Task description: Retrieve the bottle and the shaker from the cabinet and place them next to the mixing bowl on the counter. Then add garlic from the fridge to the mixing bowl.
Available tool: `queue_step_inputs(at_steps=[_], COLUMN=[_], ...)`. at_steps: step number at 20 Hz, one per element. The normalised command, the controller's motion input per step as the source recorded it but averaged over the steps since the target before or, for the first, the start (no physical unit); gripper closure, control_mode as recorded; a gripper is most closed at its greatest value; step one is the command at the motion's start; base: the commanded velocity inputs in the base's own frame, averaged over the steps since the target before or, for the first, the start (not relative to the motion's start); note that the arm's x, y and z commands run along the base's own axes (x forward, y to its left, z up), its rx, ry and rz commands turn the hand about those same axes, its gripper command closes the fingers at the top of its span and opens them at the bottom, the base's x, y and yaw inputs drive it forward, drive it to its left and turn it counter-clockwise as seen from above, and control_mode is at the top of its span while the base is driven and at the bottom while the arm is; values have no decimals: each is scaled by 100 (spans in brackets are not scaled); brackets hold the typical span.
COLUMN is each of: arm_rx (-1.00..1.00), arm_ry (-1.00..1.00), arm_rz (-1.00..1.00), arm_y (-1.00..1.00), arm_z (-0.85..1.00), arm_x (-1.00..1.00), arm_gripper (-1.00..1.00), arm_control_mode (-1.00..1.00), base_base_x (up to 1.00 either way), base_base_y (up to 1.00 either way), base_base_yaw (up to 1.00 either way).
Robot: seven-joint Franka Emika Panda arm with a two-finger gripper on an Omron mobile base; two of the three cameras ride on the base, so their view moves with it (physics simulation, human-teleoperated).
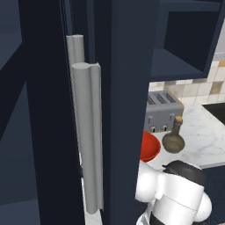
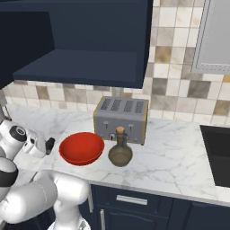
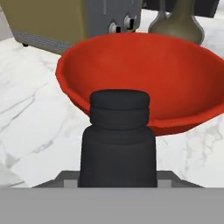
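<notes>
My gripper [image 2: 46,146] is shut on the small black shaker [image 2: 50,143], low over the white marble counter [image 2: 170,157] just left of the red mixing bowl [image 2: 81,148]. In the hand view the shaker [image 3: 118,140] stands upright right in front of the bowl [image 3: 144,70]; I cannot tell whether it touches the counter. The olive-brown bottle [image 2: 120,152] with its cork stands on the counter to the right of the bowl, in front of the toaster. The navy cabinet [image 2: 81,67] hangs above with its shelf bare. The garlic is out of view.
A grey four-slot toaster [image 2: 121,117] stands behind the bowl and the bottle. A black sink [image 2: 218,152] lies at the far right of the counter. In the left base view a tall navy panel with a long grey handle [image 1: 88,132] blocks the left side.
</notes>
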Motion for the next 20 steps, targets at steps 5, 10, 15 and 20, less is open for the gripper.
queue_step_inputs(at_steps=[5,10,15,20], arm_rx=[-13,-15,-16,-7], arm_ry=[-6,-10,0,0], arm_rz=[-31,-18,-12,-1], arm_y=[13,35,7,-5], arm_z=[-12,0,0,1], arm_x=[0,0,0,0], arm_gripper=[100,100,100,100], arm_control_mode=[-100,-100,-100,-100], base_base_x=[0,0,0,0], base_base_y=[0,0,0,0], base_base_yaw=[0,0,0,0])
